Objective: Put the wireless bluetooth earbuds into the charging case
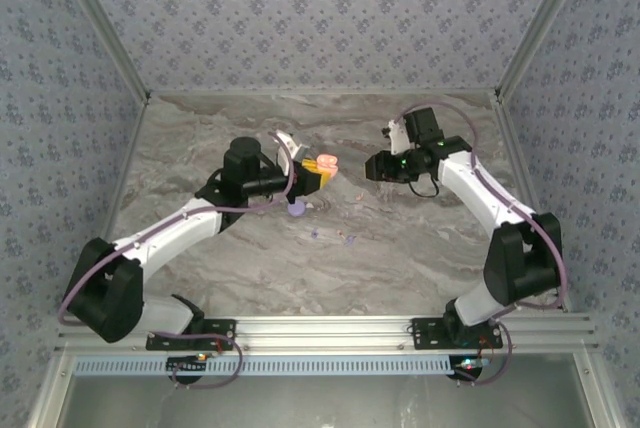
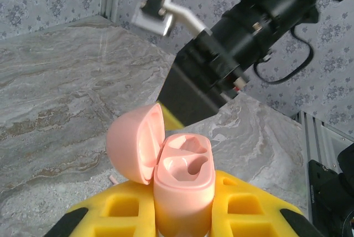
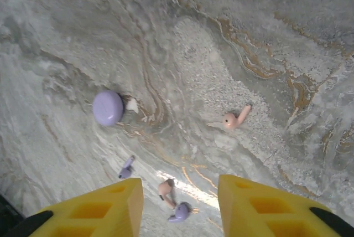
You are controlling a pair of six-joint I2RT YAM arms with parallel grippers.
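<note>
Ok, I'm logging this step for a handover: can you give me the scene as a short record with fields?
left end effector: shut on the pink charging case, lid open, both wells empty
right end effector: open, empty, over the loose earbuds
pink earbuds: two on the table, the second at
lilac earbuds: two on the table, the second at
purple case: closed, lying on the table

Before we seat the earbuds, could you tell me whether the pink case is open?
Open: the pink case has its lid swung aside, both wells bare.
</note>
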